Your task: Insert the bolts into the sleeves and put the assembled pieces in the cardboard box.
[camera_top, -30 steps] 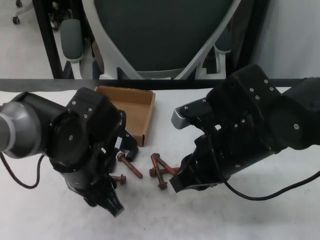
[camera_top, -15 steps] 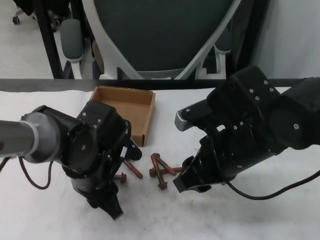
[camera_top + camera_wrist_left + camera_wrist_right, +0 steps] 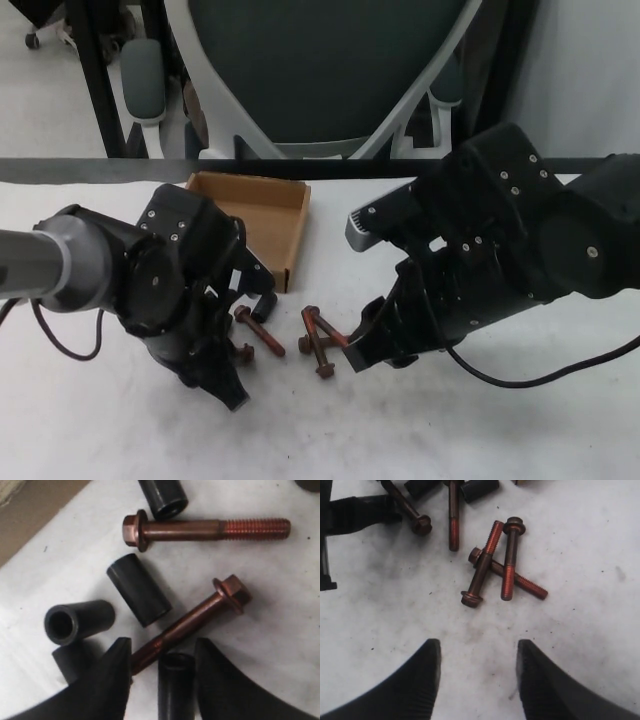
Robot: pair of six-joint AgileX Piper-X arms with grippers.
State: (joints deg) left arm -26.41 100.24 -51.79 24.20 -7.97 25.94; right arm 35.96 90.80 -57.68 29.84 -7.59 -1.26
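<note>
Black sleeves and copper bolts lie loose on the white bench. In the left wrist view, my left gripper (image 3: pixel 162 645) stands open low over them. One sleeve (image 3: pixel 175 685) and the threaded end of a bolt (image 3: pixel 190 620) lie between its fingers. More sleeves (image 3: pixel 139 589) (image 3: pixel 77 621) and a second bolt (image 3: pixel 205 529) lie just beyond. My right gripper (image 3: pixel 477 645) is open and holds nothing, a short way from three crossed bolts (image 3: pixel 495 565). The cardboard box (image 3: pixel 255 215) sits behind the left arm (image 3: pixel 170 290).
An office chair (image 3: pixel 320 70) stands behind the bench's far edge. The right arm (image 3: pixel 500 250) fills the right side of the bench. The left arm's black gripper part (image 3: pixel 355 512) shows beside further bolts (image 3: pixel 452 515) in the right wrist view.
The left arm has turned and shifted a little toward the box and the bolts. The right arm's gripper end has edged closer to the crossed bolts. Nothing was picked up.
</note>
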